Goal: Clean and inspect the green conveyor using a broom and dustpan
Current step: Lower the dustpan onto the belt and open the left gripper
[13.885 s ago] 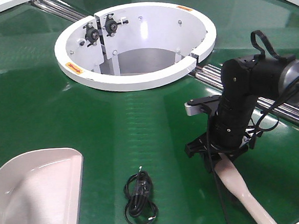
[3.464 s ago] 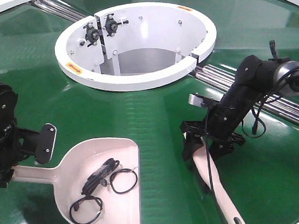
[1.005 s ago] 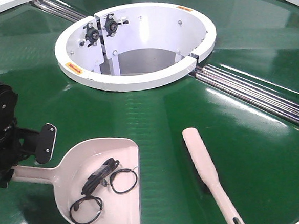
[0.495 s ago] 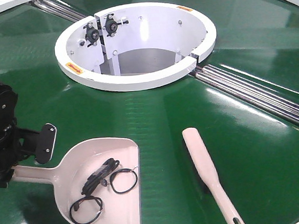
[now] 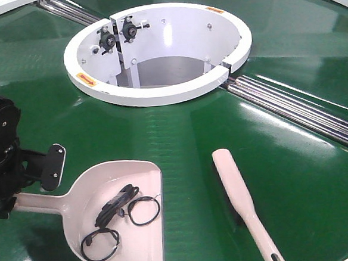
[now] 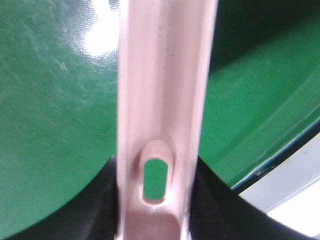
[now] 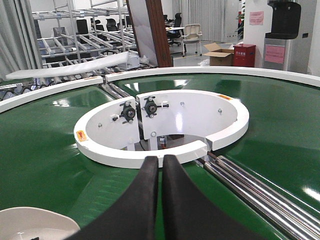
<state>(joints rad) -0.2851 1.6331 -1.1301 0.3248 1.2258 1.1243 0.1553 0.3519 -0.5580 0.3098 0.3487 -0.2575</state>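
A pink dustpan (image 5: 114, 166) rests on the green conveyor (image 5: 180, 136) at the front left, with a black cable (image 5: 116, 207) lying in it. My left gripper (image 5: 9, 202) is shut on the dustpan's handle (image 5: 39, 204). In the left wrist view the handle (image 6: 162, 100) runs between the black fingers (image 6: 100, 200). The pink broom (image 5: 238, 194) lies flat on the belt at the front right, with nothing holding it. My right gripper (image 7: 160, 159) is shut and empty, raised above the belt and out of the exterior view.
A white ring housing (image 5: 159, 95) with an open centre stands at the back middle; it also shows in the right wrist view (image 7: 130, 155). Steel rollers (image 5: 298, 113) run diagonally at the right. The dustpan's edge (image 7: 35, 222) shows at lower left in the right wrist view.
The right arm has let go of the broom and left the exterior view. The cable, earlier on the belt, now lies in the dustpan. Nothing has moved in the last second.
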